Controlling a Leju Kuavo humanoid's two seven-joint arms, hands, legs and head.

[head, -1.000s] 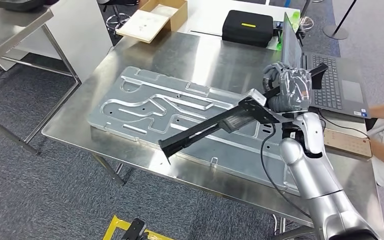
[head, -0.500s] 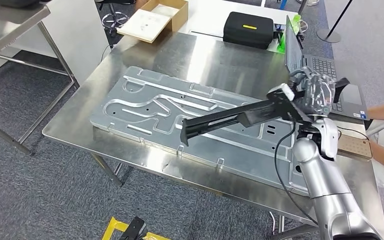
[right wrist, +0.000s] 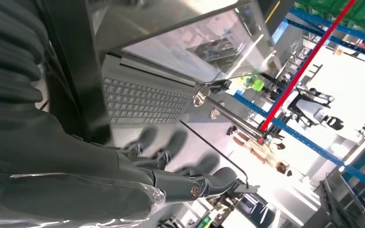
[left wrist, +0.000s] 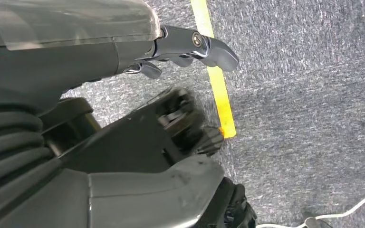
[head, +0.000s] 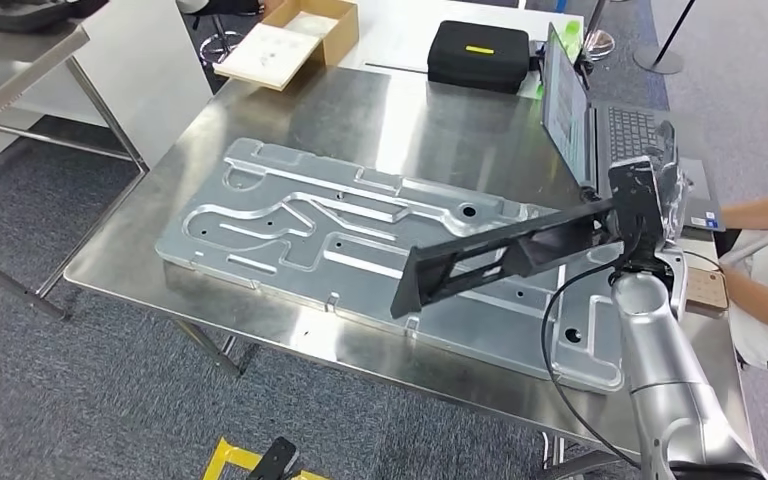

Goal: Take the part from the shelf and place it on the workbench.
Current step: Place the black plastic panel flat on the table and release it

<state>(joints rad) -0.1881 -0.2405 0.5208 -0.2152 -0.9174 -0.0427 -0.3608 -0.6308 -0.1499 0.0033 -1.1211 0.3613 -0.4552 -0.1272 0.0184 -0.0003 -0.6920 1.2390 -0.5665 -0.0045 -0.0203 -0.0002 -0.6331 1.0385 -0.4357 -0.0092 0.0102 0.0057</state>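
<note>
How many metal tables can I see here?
2. The workbench in front of the robot carries the big aluminium plate and laptop; another steel table stands at the upper left. Others may lie beyond the frame.

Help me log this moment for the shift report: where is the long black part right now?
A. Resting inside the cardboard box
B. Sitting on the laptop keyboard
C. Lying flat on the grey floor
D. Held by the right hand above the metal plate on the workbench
D: in the head view the right hand grips one end of the black part, which slants out above the metal plate on the workbench.
</note>
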